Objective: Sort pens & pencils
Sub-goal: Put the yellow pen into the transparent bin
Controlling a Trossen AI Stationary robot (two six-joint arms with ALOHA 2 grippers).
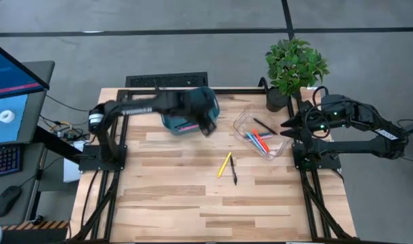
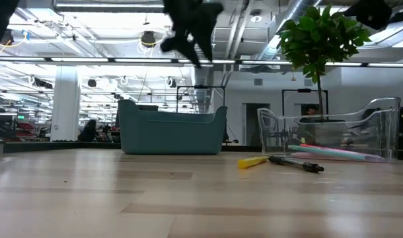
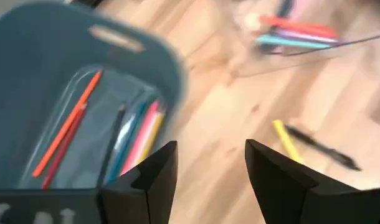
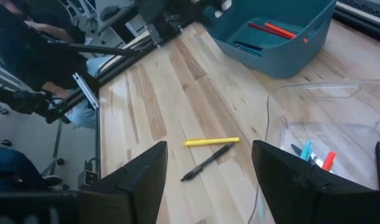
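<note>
A yellow stick (image 1: pixel 224 165) and a black pen (image 1: pixel 233 170) lie flat side by side on the table's middle, also showing as the yellow stick (image 3: pixel 285 138) and black pen (image 3: pixel 323 149). Several orange, red, blue, pink and yellow sticks (image 3: pixel 109 140) lie in the teal bin (image 1: pixel 186 108). Blue, red, pink and black sticks (image 1: pixel 259 139) lie in the clear tray (image 1: pixel 262 131). My left gripper (image 3: pixel 209 171) is open, raised above the bin's right rim. My right gripper (image 4: pixel 209 168) is open, raised off the table's right edge, by the tray.
A potted plant (image 1: pixel 294 66) stands at the far right corner behind the tray. A monitor, keyboard and mouse (image 1: pixel 7 200) sit off the table's left side. Bare wood lies in the near half of the table (image 1: pixel 213 210). A seated person (image 4: pixel 34 50) shows beyond the table's left side.
</note>
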